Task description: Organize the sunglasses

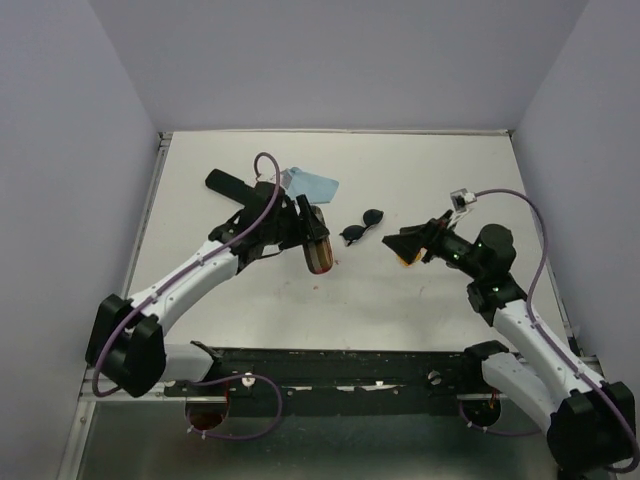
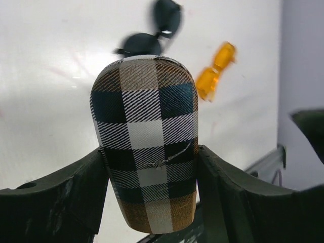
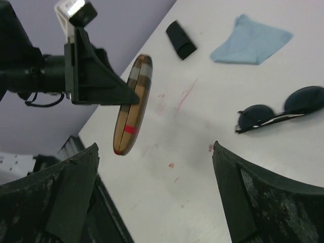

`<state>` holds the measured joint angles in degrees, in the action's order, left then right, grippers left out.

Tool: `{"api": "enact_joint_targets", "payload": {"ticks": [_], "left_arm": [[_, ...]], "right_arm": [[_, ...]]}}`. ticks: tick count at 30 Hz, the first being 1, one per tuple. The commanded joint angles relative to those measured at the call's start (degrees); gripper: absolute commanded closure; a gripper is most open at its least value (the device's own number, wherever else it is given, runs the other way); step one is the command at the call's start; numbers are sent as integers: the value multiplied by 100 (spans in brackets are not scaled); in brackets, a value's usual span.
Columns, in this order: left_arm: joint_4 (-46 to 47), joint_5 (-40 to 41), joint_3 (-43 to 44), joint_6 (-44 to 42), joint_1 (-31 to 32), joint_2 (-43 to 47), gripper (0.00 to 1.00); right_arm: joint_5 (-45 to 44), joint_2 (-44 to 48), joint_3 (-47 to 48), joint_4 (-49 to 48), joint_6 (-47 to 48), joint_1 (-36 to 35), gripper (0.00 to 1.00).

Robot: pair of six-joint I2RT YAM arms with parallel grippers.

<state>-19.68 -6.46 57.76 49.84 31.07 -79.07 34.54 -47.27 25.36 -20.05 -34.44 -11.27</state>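
Observation:
My left gripper [image 1: 312,235] is shut on the plaid tan-and-black case [image 1: 319,253] and holds it above the table; in the left wrist view the case [image 2: 147,126] sits between the fingers [image 2: 76,192]. The black-framed sunglasses [image 1: 362,228] lie folded on the table just right of the case, and show in the left wrist view [image 2: 152,35] and the right wrist view [image 3: 281,114]. The orange wraparound pair [image 1: 406,262] lies under my open, empty right gripper [image 1: 408,243] and shows in the left wrist view [image 2: 215,71]. It is out of the right wrist view.
A light blue cloth [image 1: 315,183] lies at the back behind the left gripper, also in the right wrist view [image 3: 250,40]. The plain black case [image 1: 228,183] lies to its left, also in the right wrist view [image 3: 180,39]. White walls surround the table.

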Motion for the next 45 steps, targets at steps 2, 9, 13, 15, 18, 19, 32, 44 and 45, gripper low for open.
{"api": "enact_joint_targets", "payload": {"ticks": [2,9,13,15,18,19,32,44,45], "left_arm": [[3002,-2349,-1405,-1143,101,1339,100],[4691,-3440,-2575,-1171,119,2316,100],[5044,-3546,-2840,-1152,119,2589,100],[5141,-3651,-2893,-1126,110,2677,100],[5587,-3915,-3024,-933,127,2704,100],[5720,-4029,-3051,-881,127,2712,100],[6222,-4452,-3288,-959,145,2625,100],[6241,-4654,-3174,-836,154,2440,100],[6074,-4610,-3148,-906,154,2475,100]], "right_arm": [[158,-730,390,-393,674,-1410,0],[764,-1830,724,-1115,859,-2519,0],[816,-1953,698,-1430,947,-2924,0],[931,-1971,654,-1632,904,-3030,0],[809,-2041,733,-1642,895,-3153,0],[721,-2076,759,-1616,912,-3206,0],[1071,-2120,865,-1976,561,-3250,8],[757,-2120,944,-1828,244,-3250,47],[634,-2085,953,-1748,270,-3250,53]]}}
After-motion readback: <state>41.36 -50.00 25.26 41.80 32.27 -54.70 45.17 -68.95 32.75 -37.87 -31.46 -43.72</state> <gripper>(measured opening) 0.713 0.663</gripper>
